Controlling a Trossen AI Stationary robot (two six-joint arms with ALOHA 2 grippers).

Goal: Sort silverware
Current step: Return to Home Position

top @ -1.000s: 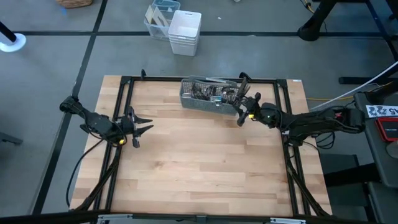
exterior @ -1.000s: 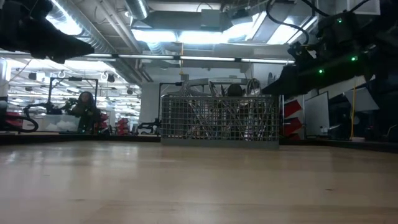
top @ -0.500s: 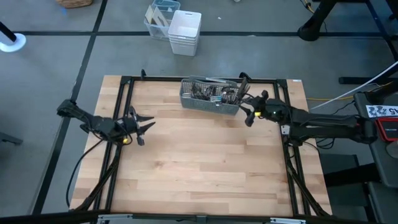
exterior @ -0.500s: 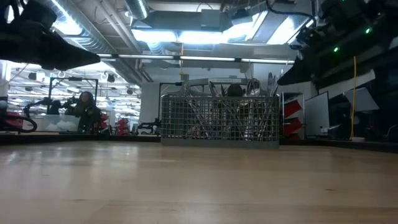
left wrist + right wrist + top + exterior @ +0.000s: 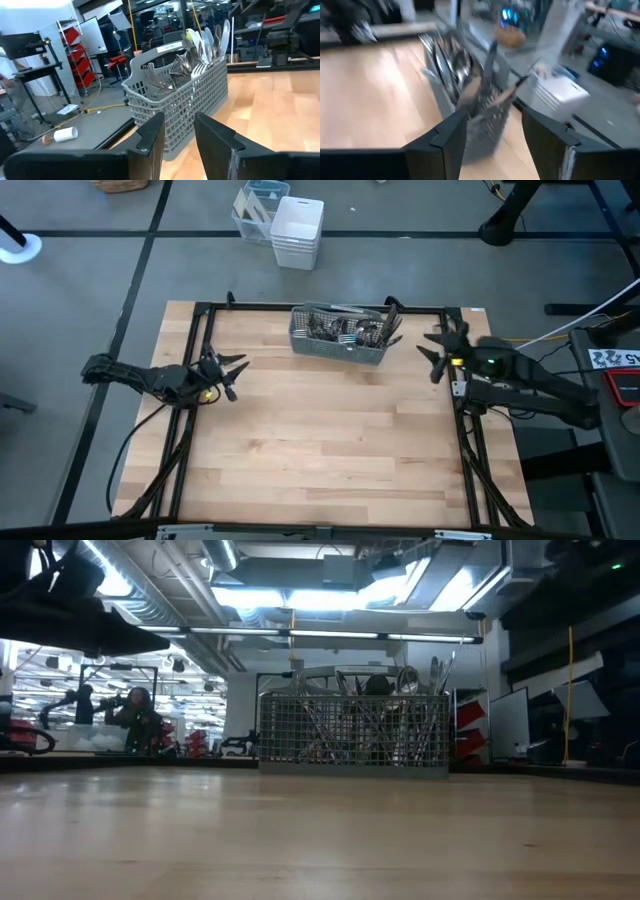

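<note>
Silverware (image 5: 350,330) packed upright inside the grey mesh caddy (image 5: 335,348), with fork tines, spoon bowls and knife blades poking above its rim. Caddy at the far edge of the wooden table (image 5: 320,450), roughly midway across. Left gripper (image 5: 236,377) well apart from the caddy, off to its left and a little nearer the table's front edge, fingers (image 5: 150,137) parted with nothing between them. Between those fingers in the left wrist view, the caddy's end wall and the pieces standing in it. Right gripper (image 5: 427,356) near the caddy's right end, clear of it, fingers spread wide and empty. Beyond the caddy, off the table, a white slatted bin (image 5: 298,230) on the grey floor. Far behind the caddy's left side, seen from table height, a person (image 5: 135,710) in the room.
</note>
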